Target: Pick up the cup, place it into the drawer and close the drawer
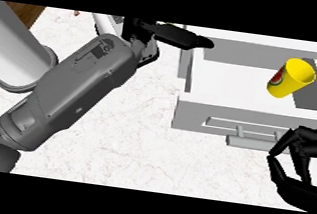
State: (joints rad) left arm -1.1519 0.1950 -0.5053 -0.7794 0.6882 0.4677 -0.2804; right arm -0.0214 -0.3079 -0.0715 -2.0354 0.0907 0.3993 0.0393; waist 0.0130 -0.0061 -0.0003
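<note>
Closest to me, the left forearm (66,97) slants up across the marble counter (135,141), its black left hand (167,34) stretched out with straight fingers near the drawer's back corner, holding nothing. Inside the open white drawer (224,82), the yellow cup (292,78) lies tilted against the right wall, mouth upward. Just below the drawer's front and its handle (251,133), the right hand (306,169) hangs with fingers curled, empty. A white cylinder (5,48) stands at far left.

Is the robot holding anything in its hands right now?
No. The yellow cup lies in the open drawer, untouched. The right hand curls empty near the drawer's handle; the left hand holds nothing.
</note>
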